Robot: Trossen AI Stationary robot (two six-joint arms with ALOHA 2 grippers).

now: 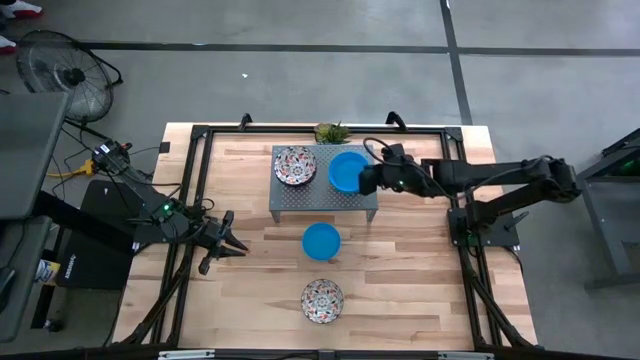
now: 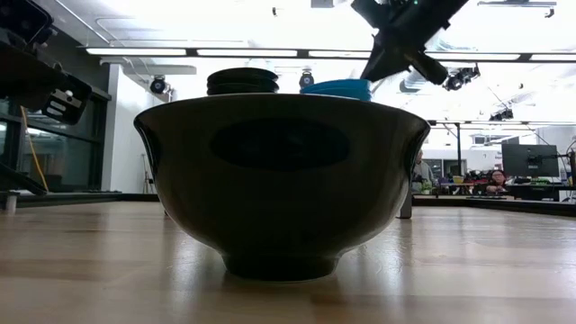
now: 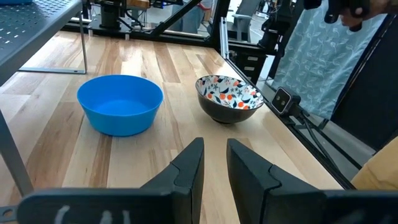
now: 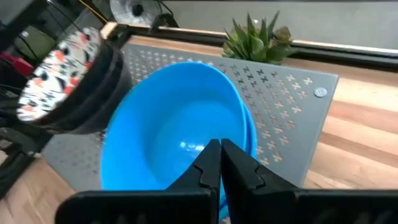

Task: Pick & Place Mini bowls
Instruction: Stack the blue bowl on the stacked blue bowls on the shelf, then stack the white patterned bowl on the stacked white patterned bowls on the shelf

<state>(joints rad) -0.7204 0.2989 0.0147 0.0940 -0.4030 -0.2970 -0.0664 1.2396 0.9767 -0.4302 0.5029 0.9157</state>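
Note:
A grey perforated shelf [image 1: 300,196] stands at the far middle of the table. On it are a stack of floral mini bowls [image 1: 294,165] and a blue mini bowl [image 1: 346,170]. My right gripper [image 1: 368,179] is shut on that blue bowl, which shows tilted in the right wrist view [image 4: 174,124], with a second blue rim [image 4: 250,127] just under it. Another blue bowl [image 1: 321,241] and a floral bowl [image 1: 322,300] rest on their feet on the table. My left gripper [image 3: 214,155] waits mostly shut at the table's left, nothing between its fingers. My right gripper holds the blue bowl by the wall on its right side [image 4: 189,149], at the rim nearest the arm. Its fingers [image 4: 239,165] come from the table's right, slanting down. The fingers hide the rim itself. The bowl sits tilted, its mouth toward the wrist, over the other blue bowl on the shelf.
A small green plant [image 1: 331,131] stands just behind the shelf. A black frame rail [image 1: 190,190] runs along the table's edges. In the low view the floral bowl [image 2: 281,180] near the front edge fills the middle. Bare wood lies left and right of the two table bowls.

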